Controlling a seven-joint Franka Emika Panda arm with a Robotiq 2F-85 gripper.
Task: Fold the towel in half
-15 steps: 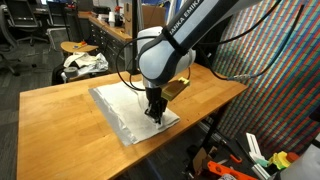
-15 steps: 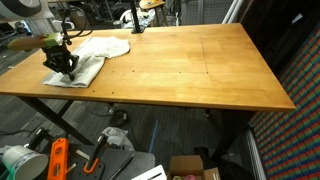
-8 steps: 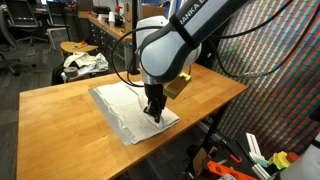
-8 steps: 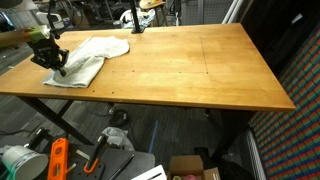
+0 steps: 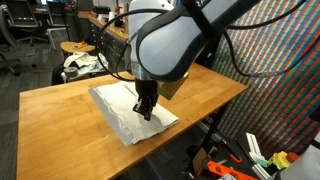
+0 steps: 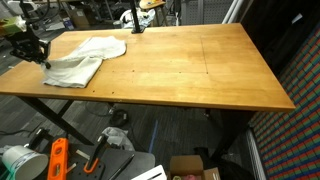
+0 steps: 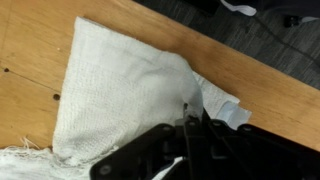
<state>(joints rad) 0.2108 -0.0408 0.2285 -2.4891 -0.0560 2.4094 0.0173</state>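
Note:
The towel (image 5: 118,108) is a large white cloth lying partly doubled over on the wooden table (image 5: 60,115). In an exterior view the towel (image 6: 85,58) sits near the table's (image 6: 190,70) left end. My gripper (image 5: 146,112) hangs over the towel's near edge, jaws shut on a pinch of cloth. In an exterior view the gripper (image 6: 37,52) stands at the towel's left corner, a little above the table. The wrist view shows the towel (image 7: 120,90) spread below and a strip of it rising into the shut gripper (image 7: 190,112).
A patterned cloth bundle (image 5: 85,63) rests on a stool behind the table. The table's front edge runs close to the gripper. Orange tools (image 6: 57,158) and a box (image 6: 195,168) lie in front of the table. A colourful screen (image 5: 275,70) stands to the side.
The gripper has risen and shifted sideways, away from the towel's middle, drawing the pinched edge with it. The jaws have stayed shut.

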